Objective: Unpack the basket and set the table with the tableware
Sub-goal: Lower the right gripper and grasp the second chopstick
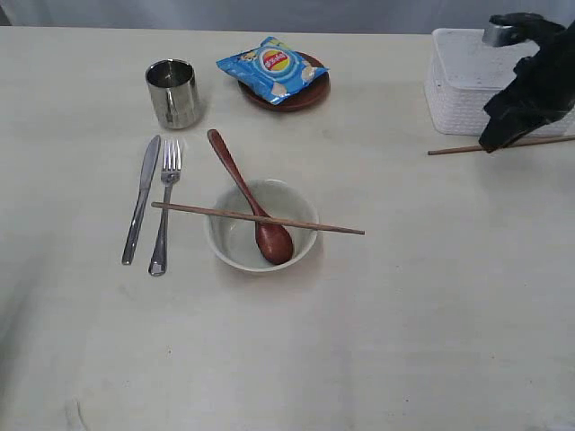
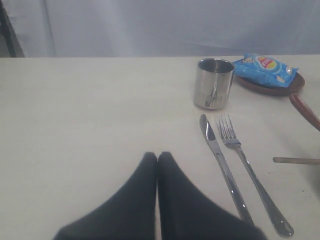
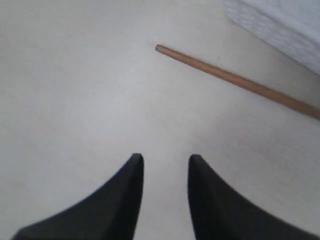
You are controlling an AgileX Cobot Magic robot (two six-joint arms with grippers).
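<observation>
My right gripper (image 3: 165,159) hangs over the table (image 3: 75,75), jaws apart and empty. A chopstick (image 3: 235,80) lies just ahead, beside the basket (image 1: 458,90). My black-draped arm slants down past the basket's front. My left gripper (image 2: 157,156) is pinched shut. The bowl (image 1: 229,242) holds the head of the spoon (image 1: 269,238), with a second chopstick (image 1: 198,209) across its rim. The plate (image 1: 310,97) carries a chip bag (image 1: 272,69), its writing unreadable.
</observation>
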